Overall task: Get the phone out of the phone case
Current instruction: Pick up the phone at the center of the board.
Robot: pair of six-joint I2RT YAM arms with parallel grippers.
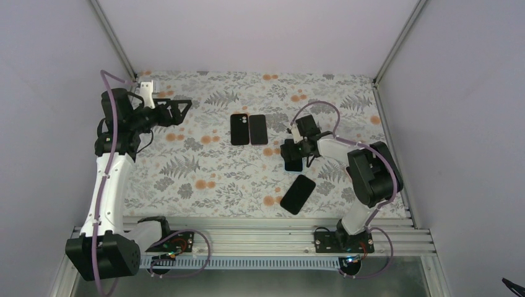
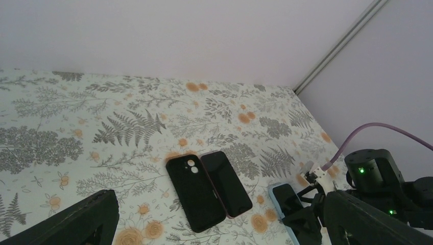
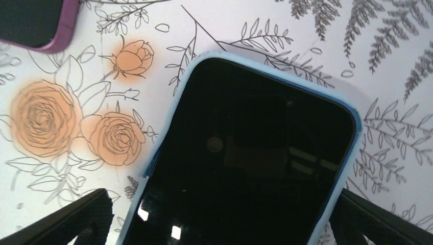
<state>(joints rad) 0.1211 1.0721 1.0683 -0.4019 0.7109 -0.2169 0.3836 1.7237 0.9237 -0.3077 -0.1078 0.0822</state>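
A phone [image 3: 245,153] lies screen up in a light blue phone case [image 3: 352,138] on the floral table. My right gripper [image 3: 222,204] is open and low over it, one finger on each long side of the case. The top view shows that gripper [image 1: 293,158] right of centre, covering most of the phone. The left wrist view catches the blue-cased phone [image 2: 286,200] under the right gripper's dark fingers. My left gripper [image 1: 184,111] hangs open at the far left, holding nothing and well away from the phone.
At the table's middle a black case [image 1: 239,129] lies back up, beside a screen-up phone with a purple rim [image 1: 258,129]. Another black phone [image 1: 298,193] lies at an angle near the front rail. Grey walls close in the table on three sides.
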